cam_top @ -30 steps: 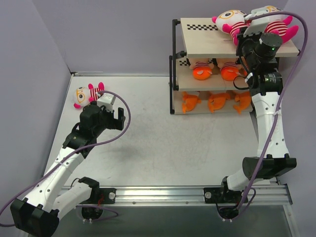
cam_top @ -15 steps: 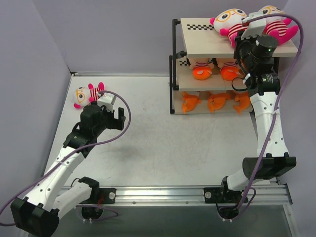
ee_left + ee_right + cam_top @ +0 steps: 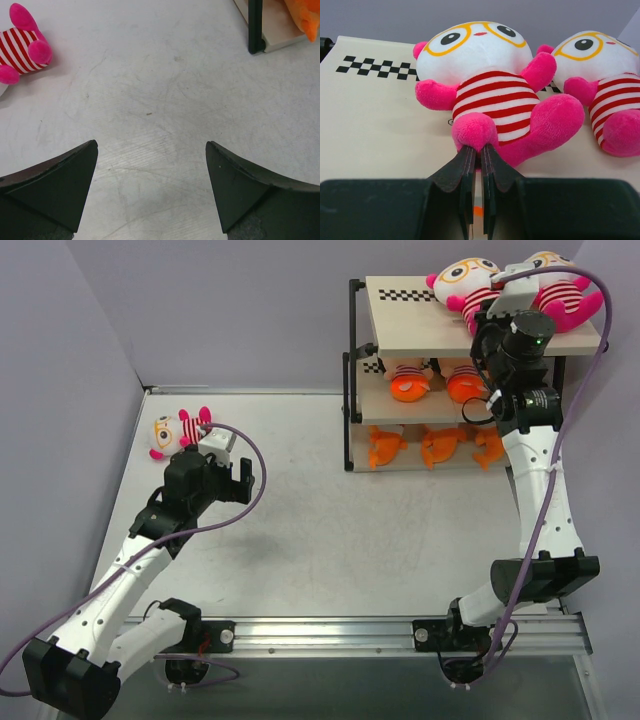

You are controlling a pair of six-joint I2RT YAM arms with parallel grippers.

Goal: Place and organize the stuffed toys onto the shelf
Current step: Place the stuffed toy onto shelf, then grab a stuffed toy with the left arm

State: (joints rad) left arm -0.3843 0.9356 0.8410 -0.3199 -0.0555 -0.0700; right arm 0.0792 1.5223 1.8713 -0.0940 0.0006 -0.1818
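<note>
My right gripper (image 3: 489,316) (image 3: 480,148) is shut on the pink leg of a glasses toy (image 3: 463,282) (image 3: 485,75) lying face up on the shelf's (image 3: 410,328) top board. A second glasses toy (image 3: 560,285) (image 3: 607,85) lies beside it on the right. A third glasses toy (image 3: 178,430) (image 3: 22,47) lies on the table at the far left. My left gripper (image 3: 240,480) (image 3: 151,150) is open and empty, just right of it. Two striped orange dolls (image 3: 408,380) show on the middle board and three orange sharks (image 3: 432,447) on the bottom one.
Grey walls close the table at the left and back. The shelf's black front post (image 3: 255,25) and an orange shark (image 3: 305,15) show at the top right of the left wrist view. My right arm hides the right end of the middle board.
My right gripper has barely moved the held glasses toy on the top board. The left arm has not moved.
</note>
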